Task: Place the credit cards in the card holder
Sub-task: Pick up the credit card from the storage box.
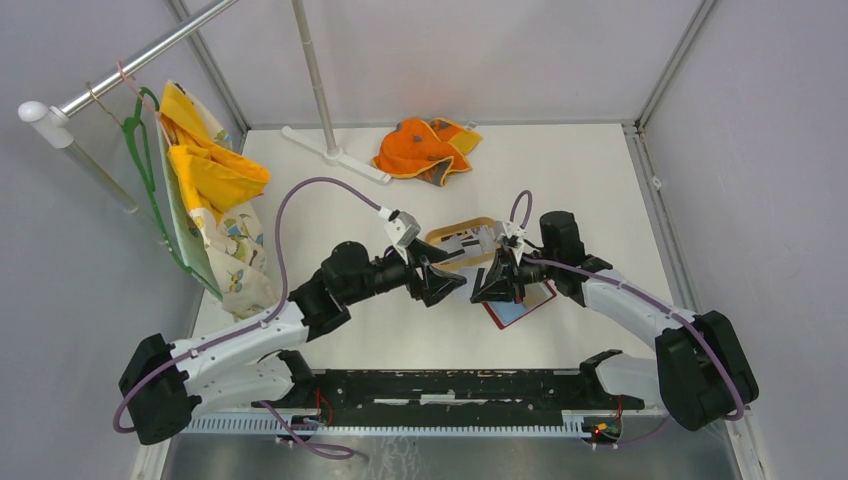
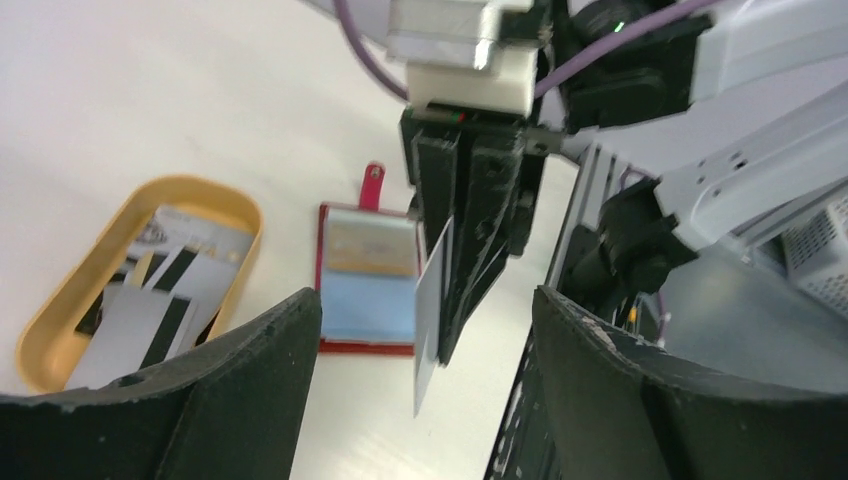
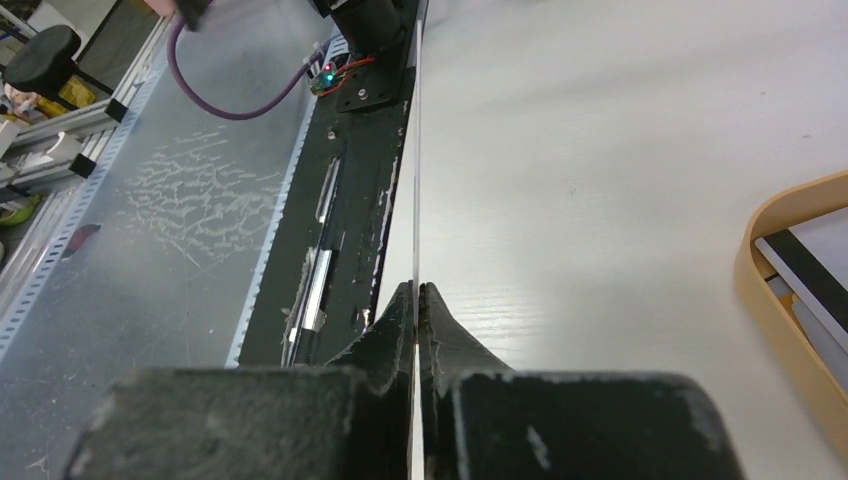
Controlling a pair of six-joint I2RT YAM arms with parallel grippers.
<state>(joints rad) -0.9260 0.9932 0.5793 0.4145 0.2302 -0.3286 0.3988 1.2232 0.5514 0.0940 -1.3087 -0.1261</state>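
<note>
The red card holder (image 1: pixel 522 306) lies open on the table, its pale blue inside (image 2: pixel 368 290) facing up. My right gripper (image 1: pixel 492 284) is shut on one white credit card (image 2: pixel 431 305), held on edge above the table just beside the holder; in the right wrist view the card (image 3: pixel 416 150) is a thin line between the closed fingers (image 3: pixel 440 330). My left gripper (image 2: pixel 425 300) faces it, open, its fingers (image 2: pixel 260 370) standing apart on either side of the card without touching it. Several more credit cards (image 2: pixel 165 300) lie in the tan oval tray (image 1: pixel 462 224).
The tan tray's rim (image 2: pixel 60 310) sits left of the holder, and also shows at the right of the right wrist view (image 3: pixel 765 290). An orange cloth (image 1: pixel 425 150) lies at the back. Yellow cloths on a hanger (image 1: pixel 215 180) hang at left. A black rail (image 1: pixel 450 388) runs along the near edge.
</note>
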